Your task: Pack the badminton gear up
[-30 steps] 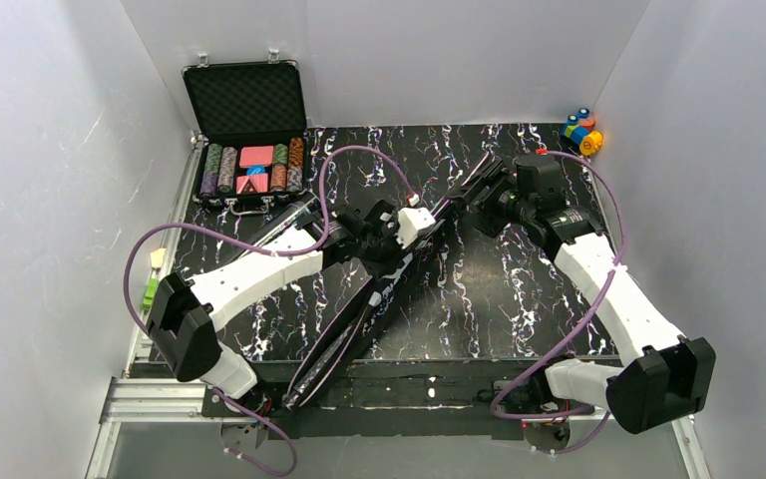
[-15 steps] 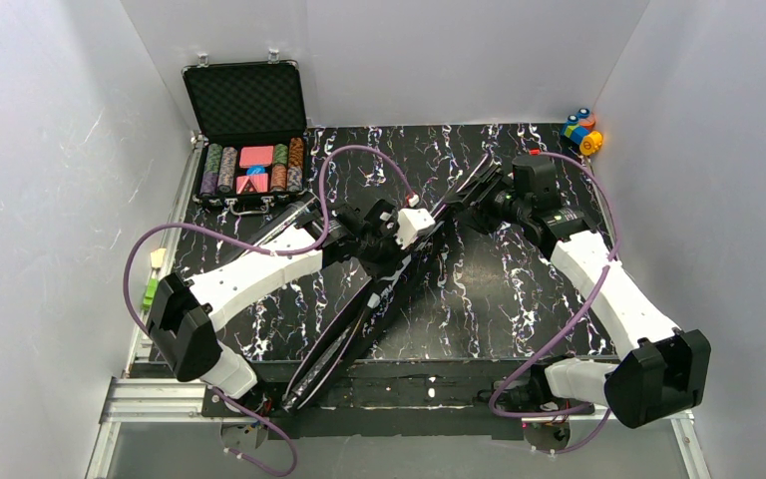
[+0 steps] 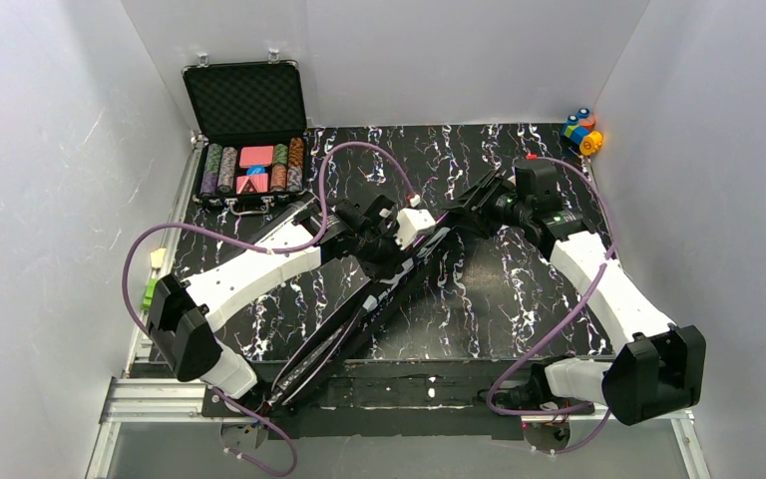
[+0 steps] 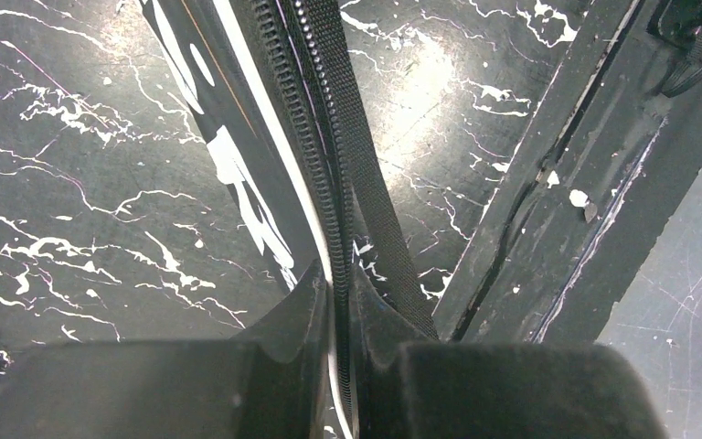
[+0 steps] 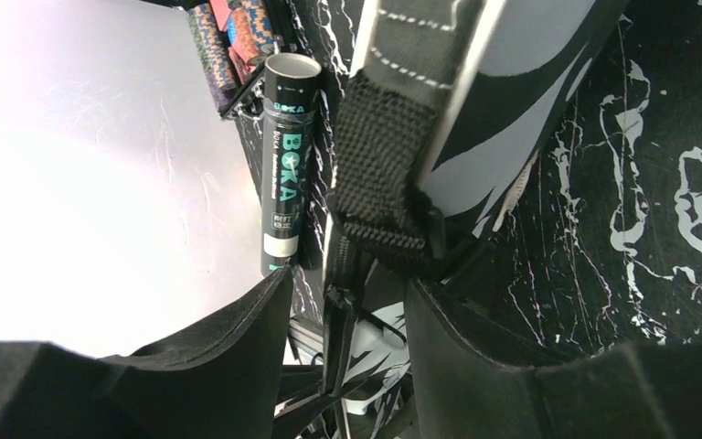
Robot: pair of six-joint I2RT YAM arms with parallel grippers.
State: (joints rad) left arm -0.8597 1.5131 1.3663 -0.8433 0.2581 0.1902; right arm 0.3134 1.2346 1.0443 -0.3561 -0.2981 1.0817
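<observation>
I read the left jaws clamped on the zipper (image 4: 327, 183) of the bag (image 4: 228, 155), lower centre; right jaws straddle its strap (image 5: 379, 174), grip indeterminate.

We can read one brand clearly. On the dark tube (image 5: 283, 165), ahead and to the left of the right gripper (image 5: 347, 306), big teal letters along its side spell "BOKA". The same word stands once more, much smaller, just under the tube's open rim. The fine teal print beside the big word and the small white label below it are too small for us to read. On the black bag (image 4: 210, 137), ahead and to the left of the left gripper (image 4: 334, 293), we see big white letters, but they are cut off and give us no word.
</observation>
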